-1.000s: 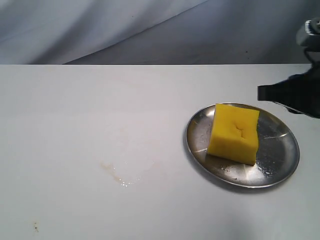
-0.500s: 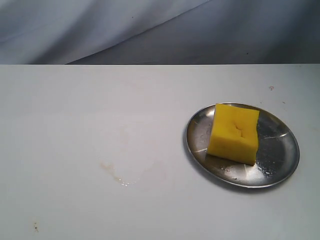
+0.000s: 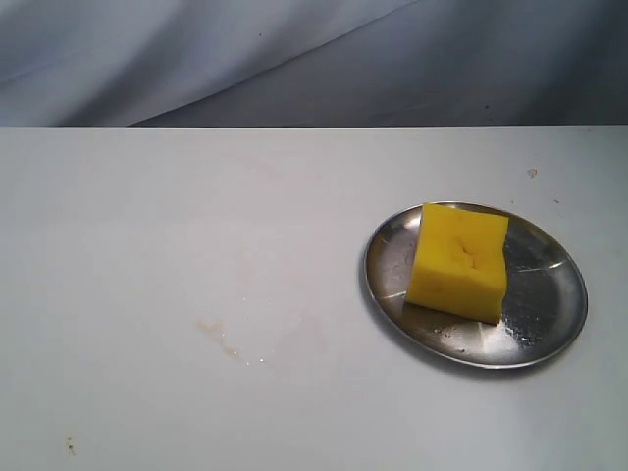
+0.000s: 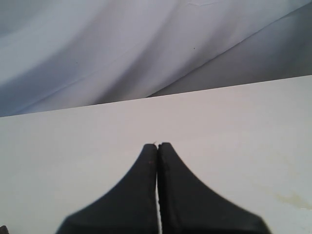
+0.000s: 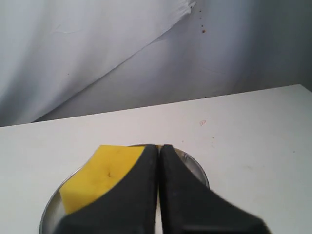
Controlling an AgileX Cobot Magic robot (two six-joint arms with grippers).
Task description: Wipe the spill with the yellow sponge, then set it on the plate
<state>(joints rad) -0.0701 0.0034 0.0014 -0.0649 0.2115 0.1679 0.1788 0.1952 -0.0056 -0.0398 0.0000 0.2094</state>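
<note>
On my wrist feeds the left gripper (image 4: 157,146) and the right gripper (image 5: 159,147) each have their smooth black fingers pressed flat together, holding nothing. Nearest on the matte white table (image 3: 147,196) is the spill (image 3: 234,345), a faint amber smear with wet glints. Well apart to its right, the blocky, dimpled yellow sponge (image 3: 458,260) sits on the round, scratched silver plate (image 3: 545,294), with creased grey cloth (image 3: 196,59) behind.

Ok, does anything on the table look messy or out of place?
Yes: the spill shows as a faint brownish smear with tiny droplets on the white table, left of the plate in the exterior view. The yellow sponge sits on the plate, creased on top.
</note>
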